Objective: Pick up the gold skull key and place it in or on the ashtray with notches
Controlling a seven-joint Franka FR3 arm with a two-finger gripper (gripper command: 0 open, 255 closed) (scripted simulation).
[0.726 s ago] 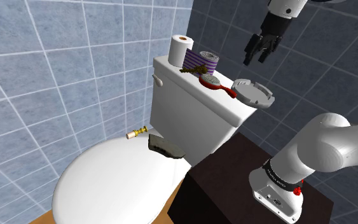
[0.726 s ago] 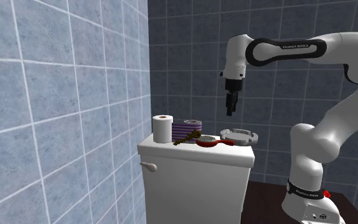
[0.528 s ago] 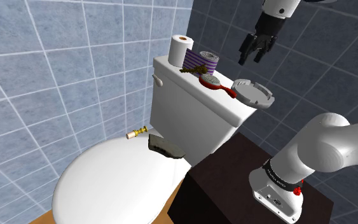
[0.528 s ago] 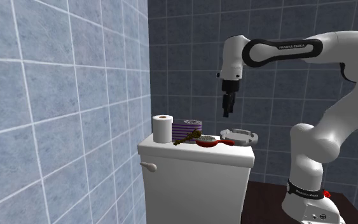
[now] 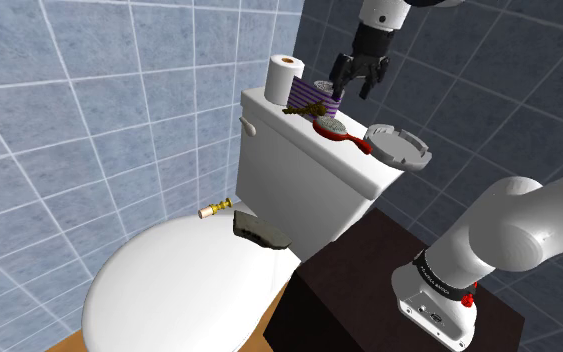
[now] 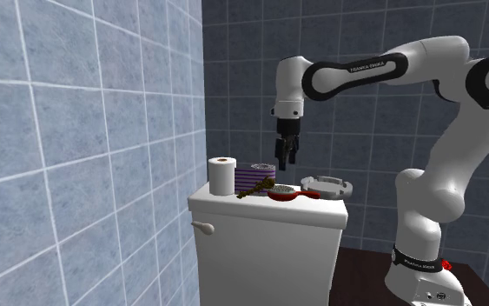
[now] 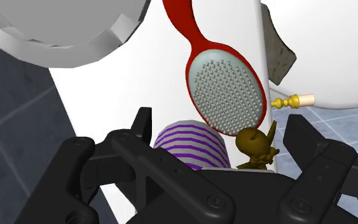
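The gold skull key (image 5: pixel 299 110) lies on the white toilet tank lid (image 5: pixel 354 175), between a purple striped container (image 5: pixel 321 97) and a red hairbrush (image 5: pixel 341 133). The grey notched ashtray (image 5: pixel 399 147) sits at the lid's end nearest the stand. My gripper (image 5: pixel 355 82) hangs open just above the striped container, a little to the ashtray side of the key. In the wrist view the key (image 7: pixel 257 147) lies near the right finger (image 7: pixel 301 133), with the brush (image 7: pixel 225 86) and ashtray (image 7: pixel 63 32) beyond. From the second exterior view, the gripper (image 6: pixel 284 156) hovers above the key (image 6: pixel 255 191).
A toilet paper roll (image 5: pixel 283 77) stands at the tank's far end by the blue tiled wall. Below are the closed toilet lid (image 5: pixel 184 285), a small gold and white fitting (image 5: pixel 214 209) and a dark object (image 5: pixel 259 232). The dark stand (image 5: pixel 389 290) is beside the tank.
The arm has swung from above the ashtray toward the wall and lower, so the gripper now hangs over the striped container near the key. The objects on the tank have not moved.
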